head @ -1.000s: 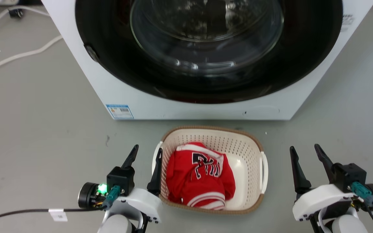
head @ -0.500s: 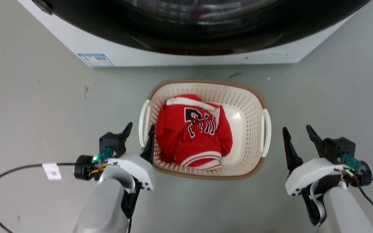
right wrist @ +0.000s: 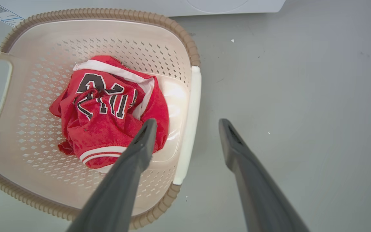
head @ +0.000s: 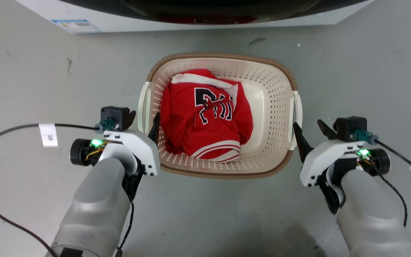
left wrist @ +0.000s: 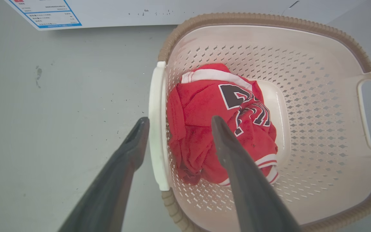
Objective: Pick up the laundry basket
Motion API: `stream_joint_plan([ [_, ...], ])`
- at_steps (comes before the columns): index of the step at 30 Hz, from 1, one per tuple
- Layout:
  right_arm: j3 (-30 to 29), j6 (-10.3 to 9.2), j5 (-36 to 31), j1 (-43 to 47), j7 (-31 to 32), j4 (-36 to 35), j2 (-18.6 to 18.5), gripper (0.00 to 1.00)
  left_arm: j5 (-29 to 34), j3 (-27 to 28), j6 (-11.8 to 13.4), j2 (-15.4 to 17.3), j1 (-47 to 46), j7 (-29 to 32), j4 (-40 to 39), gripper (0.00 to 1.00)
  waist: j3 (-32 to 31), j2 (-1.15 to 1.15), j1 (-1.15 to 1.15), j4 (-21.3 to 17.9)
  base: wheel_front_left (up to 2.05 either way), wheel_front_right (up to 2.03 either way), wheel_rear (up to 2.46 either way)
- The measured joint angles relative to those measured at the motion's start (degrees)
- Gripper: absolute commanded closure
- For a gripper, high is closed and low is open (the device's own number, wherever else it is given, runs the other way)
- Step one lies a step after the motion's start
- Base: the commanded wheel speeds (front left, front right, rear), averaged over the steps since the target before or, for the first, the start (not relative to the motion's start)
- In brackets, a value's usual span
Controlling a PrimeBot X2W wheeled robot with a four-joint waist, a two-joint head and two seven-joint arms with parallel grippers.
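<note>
One jersey (head: 205, 114) in laundry basket (head: 269, 107) | washing machine (head: 137, 24) behind | cable (head: 73, 125) left

— What sort of place is this?

— A laundry corner, and it looks more like a robot test room than a home. A white washing machine (head: 137, 24) with a blue-edged label (head: 76, 25) stands on a bare grey floor (head: 30, 71), scuffed and spotted.

— Why a test room?

— A black cable (head: 9, 130) with a white tag (head: 48, 135) loops out from the robot's left arm. A laundry basket (head: 277, 92) holding a red jersey (head: 205, 117) sits before the machine.
</note>
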Motion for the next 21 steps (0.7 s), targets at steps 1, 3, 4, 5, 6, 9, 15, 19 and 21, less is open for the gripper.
stream_joint_plan([
  [1,0.2,0.00,0.2,-1.1,0.3,1.3,0.0,0.00,-0.7,-0.7,0.0,0.1,-0.8,0.5,0.6,0.00,0.5,0.00,0.00,-0.1,0.00,0.00,0.00],
  [3,0.8,-0.01,0.5,-3.3,0.7,4.0,0.0,0.00,-2.4,-2.1,-0.1,0.5,-2.3,1.6,1.9,0.00,1.5,0.00,0.00,-0.2,0.00,0.00,0.00],
  [4,1.2,-0.01,0.8,-4.4,0.8,5.3,0.0,0.00,-3.1,-2.8,-0.1,0.9,-2.9,2.0,2.4,0.00,2.0,0.00,0.00,-0.3,0.00,0.00,0.00],
  [5,1.6,0.00,1.1,-5.4,0.9,6.4,0.0,0.00,-4.1,-3.3,-0.1,1.2,-3.4,2.6,2.8,0.00,2.4,0.00,0.00,-0.4,0.00,0.00,0.00],
  [6,2.0,0.00,1.3,-6.3,0.9,7.5,0.0,0.00,-4.9,-3.9,-0.1,1.5,-3.9,3.1,3.2,0.00,2.8,0.00,0.00,-0.5,0.00,0.00,0.00],
  [9,3.8,0.00,2.6,-8.5,1.0,10.5,0.0,0.00,-7.2,-5.6,-0.1,2.5,-5.3,4.4,4.0,0.00,3.8,0.00,0.00,-0.8,0.00,0.00,0.00],
  [15,8.3,0.00,6.0,-12.5,1.7,14.5,0.0,0.00,-11.0,-9.0,-0.1,3.7,-7.8,6.5,4.8,0.00,5.8,0.00,0.00,-1.2,0.00,0.00,0.00],
  [19,11.3,-0.01,8.8,-14.7,2.5,15.9,0.0,0.00,-13.4,-10.7,-0.1,4.5,-9.3,8.0,5.3,0.00,7.1,0.00,0.00,-1.5,0.00,0.00,0.00],
  [21,12.3,-0.01,10.2,-15.7,3.0,16.6,0.0,0.00,-14.6,-11.4,-0.1,4.5,-10.1,8.7,5.5,0.00,7.7,0.00,0.00,-1.5,0.00,0.00,0.00],
])
